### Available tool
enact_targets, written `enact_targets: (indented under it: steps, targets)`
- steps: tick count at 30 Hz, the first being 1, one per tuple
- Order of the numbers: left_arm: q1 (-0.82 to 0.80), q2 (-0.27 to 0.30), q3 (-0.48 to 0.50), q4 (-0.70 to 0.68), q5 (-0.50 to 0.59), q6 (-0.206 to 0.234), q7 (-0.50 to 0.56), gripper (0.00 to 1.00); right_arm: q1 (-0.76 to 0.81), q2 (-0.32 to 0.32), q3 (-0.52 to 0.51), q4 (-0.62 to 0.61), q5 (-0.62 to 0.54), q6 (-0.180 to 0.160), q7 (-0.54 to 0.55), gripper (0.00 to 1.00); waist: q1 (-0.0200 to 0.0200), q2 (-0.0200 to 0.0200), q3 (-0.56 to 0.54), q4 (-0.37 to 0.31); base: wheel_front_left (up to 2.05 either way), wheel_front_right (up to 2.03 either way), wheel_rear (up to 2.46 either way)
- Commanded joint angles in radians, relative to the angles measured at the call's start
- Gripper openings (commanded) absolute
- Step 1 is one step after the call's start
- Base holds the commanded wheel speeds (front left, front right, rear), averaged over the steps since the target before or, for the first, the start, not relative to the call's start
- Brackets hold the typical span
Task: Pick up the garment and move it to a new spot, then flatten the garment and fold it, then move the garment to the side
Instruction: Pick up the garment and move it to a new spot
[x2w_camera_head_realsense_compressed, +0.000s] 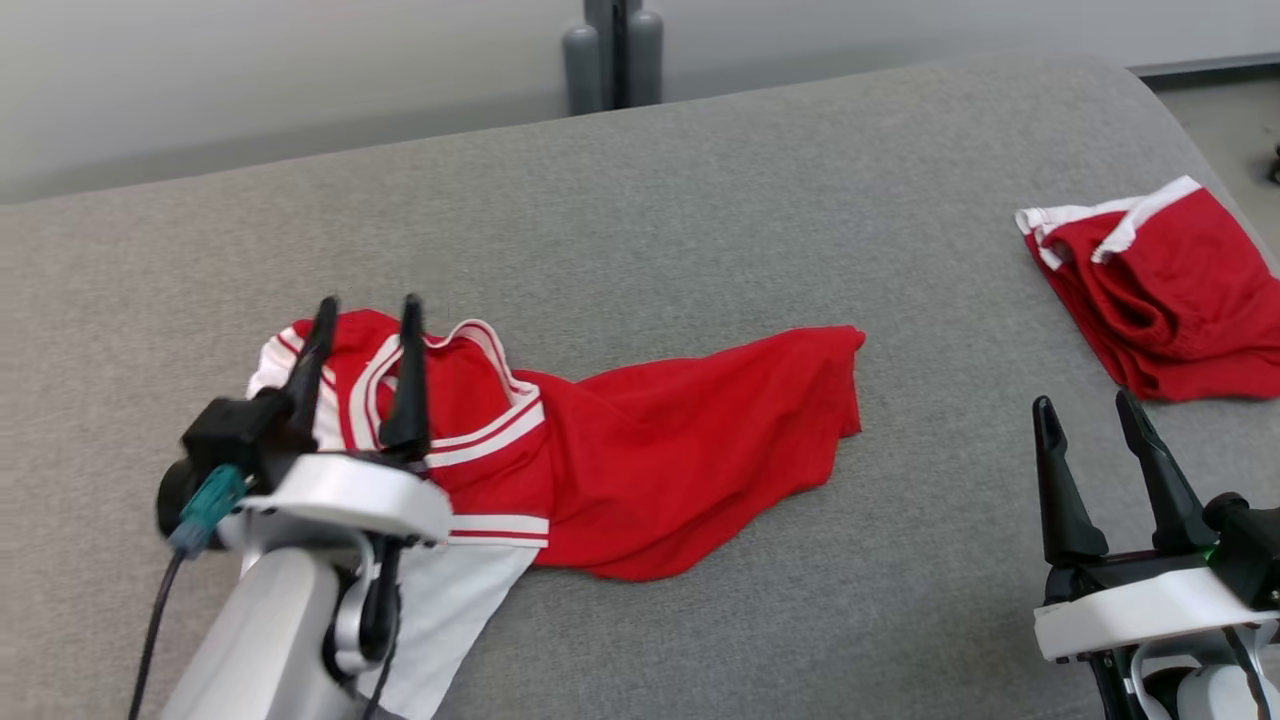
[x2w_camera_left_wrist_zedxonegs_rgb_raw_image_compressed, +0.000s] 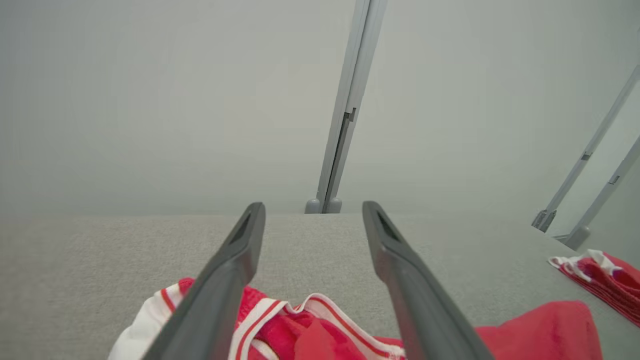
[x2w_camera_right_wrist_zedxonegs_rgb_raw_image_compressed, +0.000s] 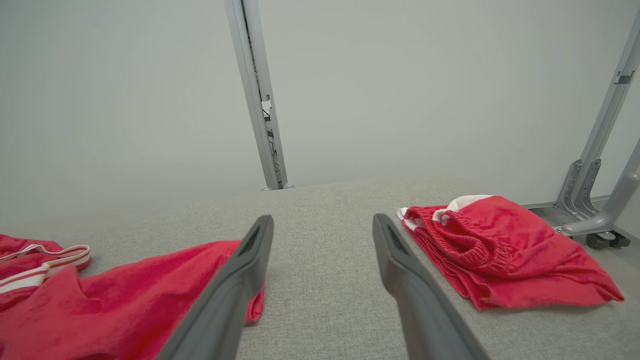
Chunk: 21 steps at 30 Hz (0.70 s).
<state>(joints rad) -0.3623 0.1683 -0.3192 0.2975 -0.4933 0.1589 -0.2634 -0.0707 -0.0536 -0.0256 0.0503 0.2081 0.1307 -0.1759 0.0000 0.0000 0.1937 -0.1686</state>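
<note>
A red jersey (x2w_camera_head_realsense_compressed: 640, 460) with white sleeves and striped trim lies rumpled on the left half of a grey fabric counter (x2w_camera_head_realsense_compressed: 650, 200), its collar under the open, empty left tool (x2w_camera_head_realsense_compressed: 368, 303). The right tool (x2w_camera_head_realsense_compressed: 1087, 402) hangs open over bare counter. A folded red garment (x2w_camera_head_realsense_compressed: 1170, 290) sits near the right edge, and a pale wall (x2w_camera_head_realsense_compressed: 250, 70) stands behind.

The left pincer (x2w_camera_head_realsense_compressed: 368, 302) sits at lower left, fingers spread wide and empty; the right pincer (x2w_camera_head_realsense_compressed: 1085, 400), lower right, gapes likewise.
</note>
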Motion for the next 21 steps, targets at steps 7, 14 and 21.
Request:
enact_targets:
  steps: [7,14,21]
  targets:
    - [0.148,0.07,0.078,-0.047,0.002,0.014,-0.001,1.0,0.031,-0.008,-0.015,-0.01,-0.016,0.0,0.017,1.0,0.0,0.0,-0.052,0.054,0.0,0.0,0.0]
    - [0.253,0.101,0.096,-0.069,-0.024,0.001,0.002,1.0,0.069,-0.01,-0.022,-0.019,-0.021,0.0,0.037,1.0,0.0,0.0,-0.104,0.075,0.0,0.0,0.0]
    - [0.316,0.114,0.094,-0.077,-0.046,-0.017,0.007,1.0,0.101,-0.01,-0.024,-0.026,-0.026,0.0,0.052,1.0,0.0,0.0,-0.148,0.085,0.0,0.0,0.0]
